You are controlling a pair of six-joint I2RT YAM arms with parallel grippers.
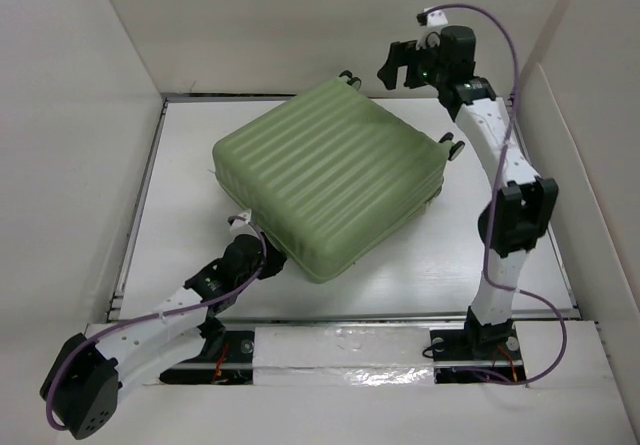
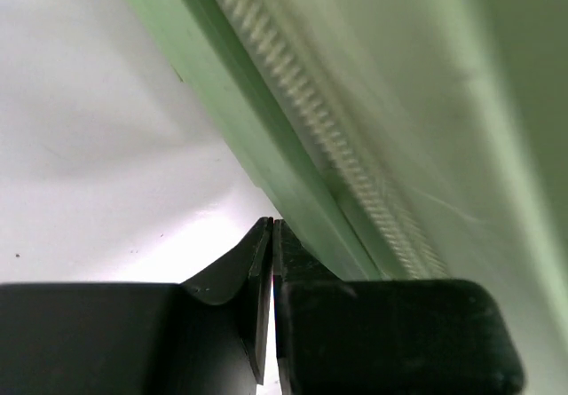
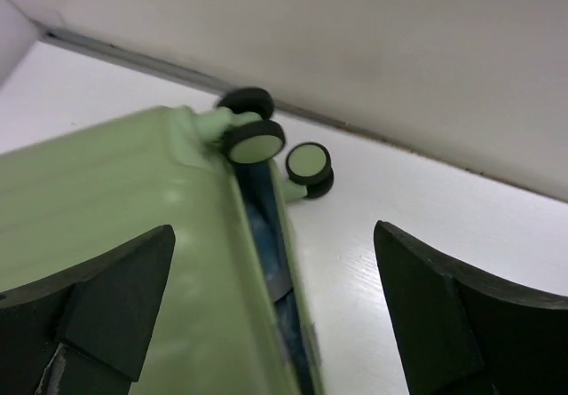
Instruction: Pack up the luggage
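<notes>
The luggage (image 1: 330, 170), a large light green ribbed hard-shell suitcase, lies flat on the white table with its lid down. My left gripper (image 1: 243, 227) is shut at the suitcase's near left edge; in the left wrist view its fingertips (image 2: 271, 235) meet right beside the green rim and zipper (image 2: 337, 146), with nothing seen between them. My right gripper (image 1: 400, 65) is open and empty, raised above the far right corner. In the right wrist view the suitcase (image 3: 115, 235) shows a narrow gap with blue lining (image 3: 266, 217) and two black wheels (image 3: 253, 138).
White walls enclose the table on the left, back and right. A bare stretch of table (image 1: 450, 255) lies to the right of the suitcase, near the right arm. Taped strip (image 1: 340, 350) runs along the near edge by the arm bases.
</notes>
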